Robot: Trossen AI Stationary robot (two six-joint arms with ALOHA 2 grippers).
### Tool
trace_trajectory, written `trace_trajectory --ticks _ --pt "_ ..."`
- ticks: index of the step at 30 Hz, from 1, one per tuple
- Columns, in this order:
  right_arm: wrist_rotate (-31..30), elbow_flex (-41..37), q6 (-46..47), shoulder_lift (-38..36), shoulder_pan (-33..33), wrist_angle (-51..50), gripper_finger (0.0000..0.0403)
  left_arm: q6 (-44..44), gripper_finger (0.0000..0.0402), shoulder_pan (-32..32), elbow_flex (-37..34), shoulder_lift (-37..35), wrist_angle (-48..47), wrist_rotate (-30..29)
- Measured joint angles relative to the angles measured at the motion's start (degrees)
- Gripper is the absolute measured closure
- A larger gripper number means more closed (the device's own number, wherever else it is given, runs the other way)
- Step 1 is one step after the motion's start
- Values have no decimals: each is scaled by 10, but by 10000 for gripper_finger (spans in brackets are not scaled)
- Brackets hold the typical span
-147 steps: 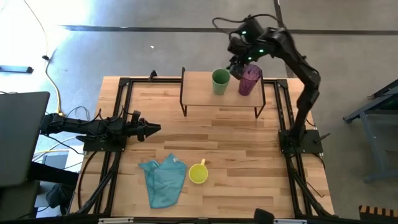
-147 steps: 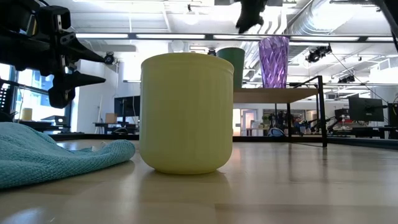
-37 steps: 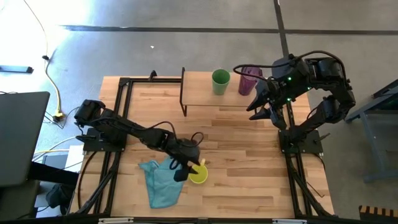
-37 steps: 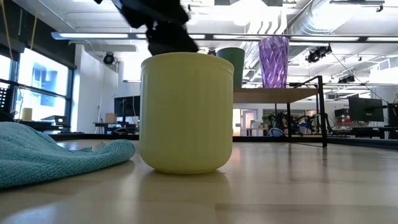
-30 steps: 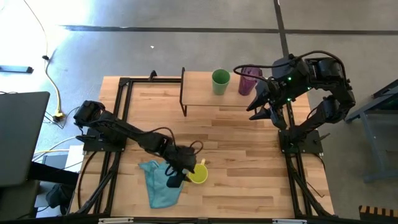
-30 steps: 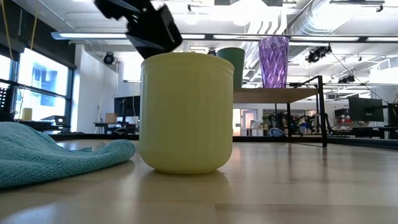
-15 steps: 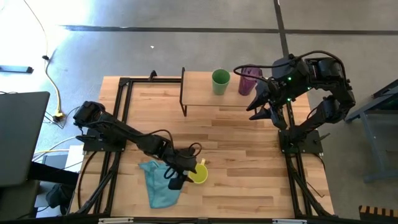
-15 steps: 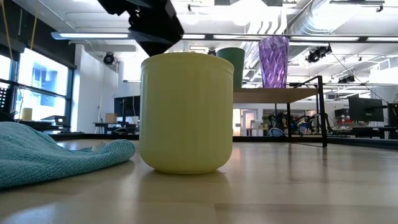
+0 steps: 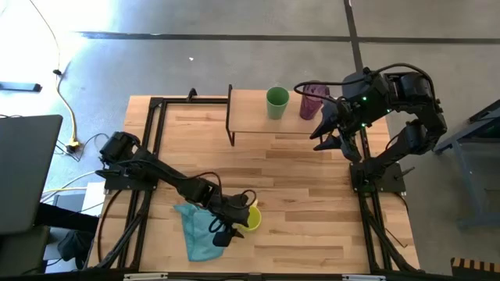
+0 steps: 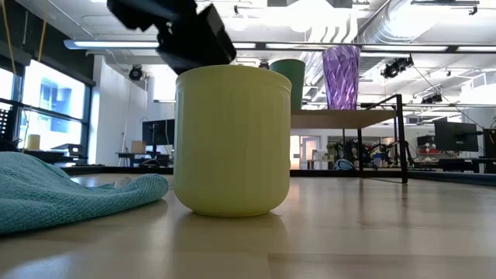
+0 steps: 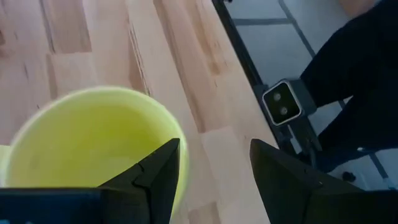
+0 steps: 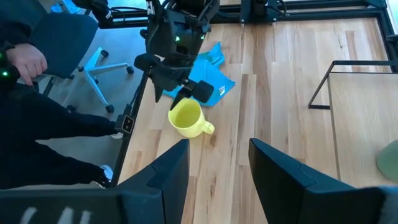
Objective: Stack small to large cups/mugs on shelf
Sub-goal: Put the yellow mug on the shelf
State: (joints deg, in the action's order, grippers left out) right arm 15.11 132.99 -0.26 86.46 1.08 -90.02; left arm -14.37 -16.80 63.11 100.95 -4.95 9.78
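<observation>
Reaching down over the small yellow mug [image 9: 249,218], the left hand [image 9: 228,225] is hovering at the mug's rim near the front of the counter [image 9: 297,179], just beside the teal cloth [image 9: 199,228]. Its two fingers [image 11: 163,171] are standing apart, and in the left wrist view one seems to be sitting over the mug's wall with the other outside it, so the rim looks bracketed but not yet pinched. The green cup [image 9: 276,102] and the purple tumbler [image 9: 312,101] are standing upright, side by side, on the shelf [image 9: 254,115] at the back. The right hand [image 9: 326,134] is waiting in the air near the shelf's right end, fingers apart, holding nothing.

To do this step well, the left hand should probably be lowering until the rim sits deep between its fingers, closing firmly, then lifting straight up so the mug is not tipping or snagging the cloth. No brand, label or writing is readable on anything.
</observation>
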Motion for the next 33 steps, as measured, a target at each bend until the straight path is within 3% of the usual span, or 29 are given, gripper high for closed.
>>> trace_trajectory --ticks 19,26,33 --pt "0 0 -2 0 0 0 247 -10 226 -1 0 32 -18 -20" --pt "0 0 -2 0 0 0 247 0 286 -1 -1 32 -62 -30" --pt "0 0 -2 0 0 0 247 53 376 -2 2 31 -56 -47"
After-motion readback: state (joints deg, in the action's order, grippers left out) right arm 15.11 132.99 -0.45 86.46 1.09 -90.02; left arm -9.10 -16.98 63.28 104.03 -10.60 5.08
